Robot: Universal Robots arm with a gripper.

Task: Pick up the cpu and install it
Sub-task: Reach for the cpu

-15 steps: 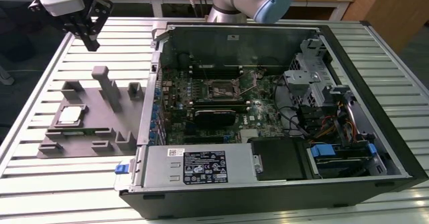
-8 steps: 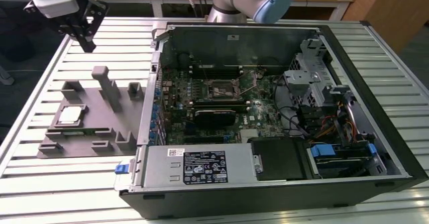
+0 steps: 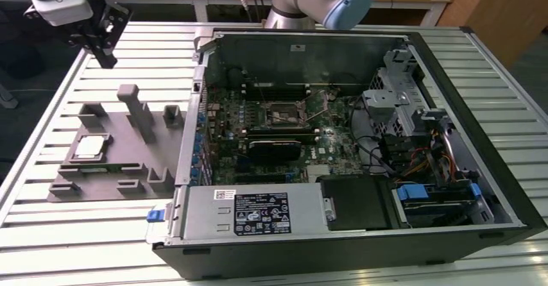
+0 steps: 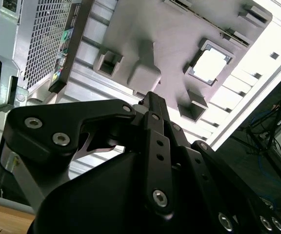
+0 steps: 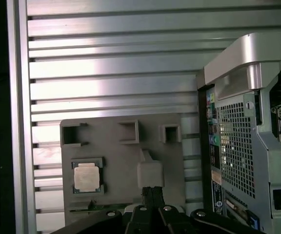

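The gripper hung above the slatted metal table at the exterior view's far left, its 2 black fingers pressed together with nothing between them. In both wrist views the fingertips pointed down over a raised block on the grey fixture lying on the table. The cpu sat flat in a square recess of that fixture, silvery top up, apart from the gripper and untouched; it also showed in the first wrist view and the second wrist view. Just beside the fixture, toward the exterior view's right, lay the open computer case, with the motherboard socket inside it.
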